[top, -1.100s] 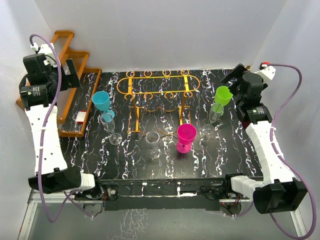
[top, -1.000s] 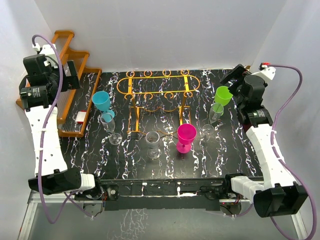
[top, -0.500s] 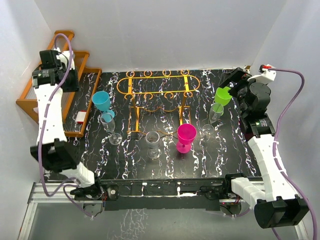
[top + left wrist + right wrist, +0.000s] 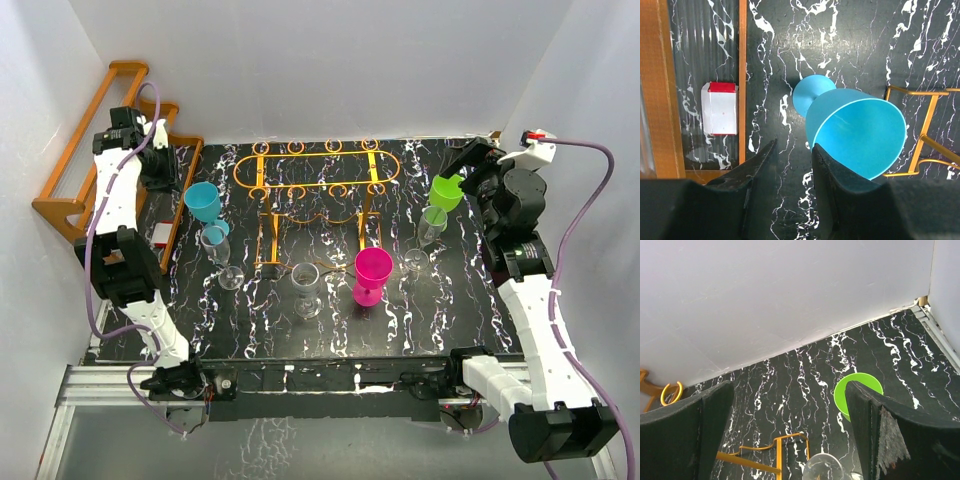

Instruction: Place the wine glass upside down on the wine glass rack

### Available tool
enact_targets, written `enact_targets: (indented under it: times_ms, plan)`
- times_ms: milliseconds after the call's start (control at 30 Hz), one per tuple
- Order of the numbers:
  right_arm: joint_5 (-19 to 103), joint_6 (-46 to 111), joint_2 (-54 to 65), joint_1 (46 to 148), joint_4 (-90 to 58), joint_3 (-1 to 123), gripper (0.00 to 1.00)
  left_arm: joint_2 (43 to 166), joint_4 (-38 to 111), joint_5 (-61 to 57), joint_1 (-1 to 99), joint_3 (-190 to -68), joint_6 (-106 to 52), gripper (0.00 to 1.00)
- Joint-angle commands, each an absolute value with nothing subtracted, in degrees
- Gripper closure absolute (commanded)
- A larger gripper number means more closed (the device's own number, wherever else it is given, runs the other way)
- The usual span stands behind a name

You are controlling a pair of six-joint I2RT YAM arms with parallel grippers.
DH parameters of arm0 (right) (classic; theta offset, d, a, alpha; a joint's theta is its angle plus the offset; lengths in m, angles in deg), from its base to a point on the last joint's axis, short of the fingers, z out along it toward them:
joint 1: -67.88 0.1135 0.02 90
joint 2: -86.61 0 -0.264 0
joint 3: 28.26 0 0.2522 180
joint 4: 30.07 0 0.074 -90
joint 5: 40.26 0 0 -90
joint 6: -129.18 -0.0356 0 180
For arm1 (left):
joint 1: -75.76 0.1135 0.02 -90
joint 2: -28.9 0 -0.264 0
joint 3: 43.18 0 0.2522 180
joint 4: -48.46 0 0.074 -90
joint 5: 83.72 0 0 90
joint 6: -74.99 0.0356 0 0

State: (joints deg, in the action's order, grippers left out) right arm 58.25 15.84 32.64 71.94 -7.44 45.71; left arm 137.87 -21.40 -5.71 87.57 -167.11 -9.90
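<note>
The wine glass rack, thin orange wire, stands at the back middle of the table. Three clear wine glasses stand upright: one at the left, one in the middle, one at the right. There are also a blue, a pink and a green glass. My left gripper hovers just left of the blue glass. Its jaws stand narrowly open over bare table, and the right finger overlaps the blue rim. My right gripper is wide open above the green glass.
An orange wooden stepped shelf lines the left edge, with a small white and red box on its lowest step. White walls close in the back and sides. A clear glass rim and a rack leg show below the right gripper.
My left arm swung from over the wooden shelf to beside the blue glass, and its jaws narrowed. The right arm rose slightly and stayed wide open.
</note>
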Motion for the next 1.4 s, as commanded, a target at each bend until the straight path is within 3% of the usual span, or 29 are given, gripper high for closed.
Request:
enact_targets:
  times_ms: [0, 200, 633, 1067, 1367]
  plan:
    - [59.5, 17.8, 34.2, 71.9, -9.6, 47.7, 0.02, 135.9, -21.3, -7.5, 86.7, -168.9, -10.6, 0.67]
    - [59.7, 17.8, 34.0, 72.0, -9.6, 47.3, 0.02, 132.3, -21.5, -4.5, 84.5, -168.4, -10.0, 0.65]
    - [61.1, 18.1, 34.5, 72.0, -9.6, 46.7, 0.02, 121.8, -32.2, -9.6, 81.1, -166.9, -5.0, 0.62]
    - [62.2, 16.5, 33.1, 71.9, -8.9, 47.6, 0.02, 113.3, -36.1, -18.5, 79.7, -153.7, 6.8, 0.62]
    - [62.5, 16.3, 33.3, 71.9, -8.7, 47.5, 0.02, 112.6, -34.5, -18.6, 78.4, -149.4, 8.1, 0.62]
